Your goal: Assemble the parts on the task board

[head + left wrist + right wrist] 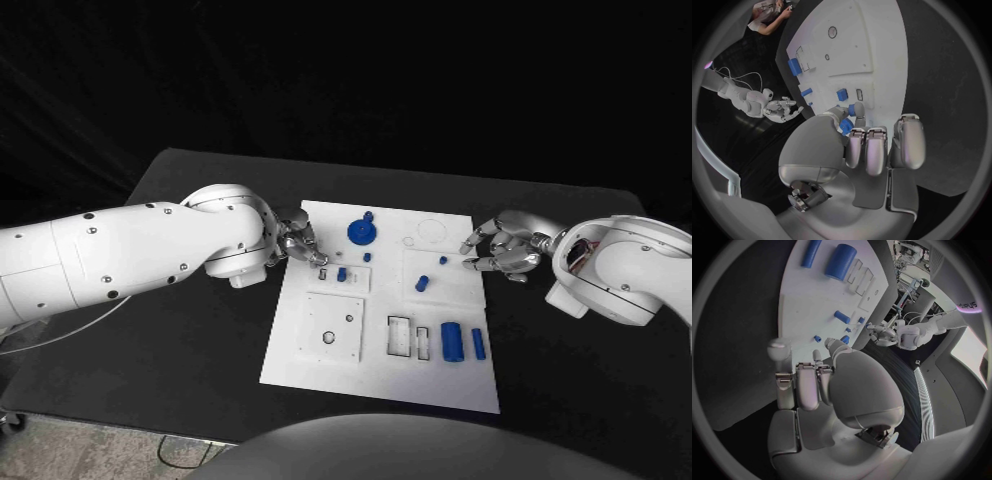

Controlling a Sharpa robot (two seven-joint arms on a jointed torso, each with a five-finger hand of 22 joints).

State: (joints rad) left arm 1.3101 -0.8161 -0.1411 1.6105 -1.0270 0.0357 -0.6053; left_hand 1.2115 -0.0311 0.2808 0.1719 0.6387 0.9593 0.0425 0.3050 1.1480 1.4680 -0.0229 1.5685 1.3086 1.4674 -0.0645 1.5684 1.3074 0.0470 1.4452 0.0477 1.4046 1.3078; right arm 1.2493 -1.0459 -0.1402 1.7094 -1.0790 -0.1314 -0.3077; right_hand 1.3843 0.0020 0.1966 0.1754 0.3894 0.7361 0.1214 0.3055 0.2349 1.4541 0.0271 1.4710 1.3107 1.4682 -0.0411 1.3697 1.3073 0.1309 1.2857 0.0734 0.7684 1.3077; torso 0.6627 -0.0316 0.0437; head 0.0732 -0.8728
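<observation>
Task board [378,385] between hands (left most likely holding something, right looks empty), blue parts [451,341] scattered.

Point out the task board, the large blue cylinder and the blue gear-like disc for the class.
task board [447,385]: head view, bare near corner of the white plate.
large blue cylinder [453,341]: head view, middle of its side.
blue gear-like disc [364,234]: head view, centre of its top face.

Left hand's fingers visible beside own arm in head view; whether fingertips touch board [378,390] cannot tell. Small blue pieces [366,257] near round blue part [364,232] too small to tell shape. Right hand [500,251] possibly empty, palm hidden.
</observation>
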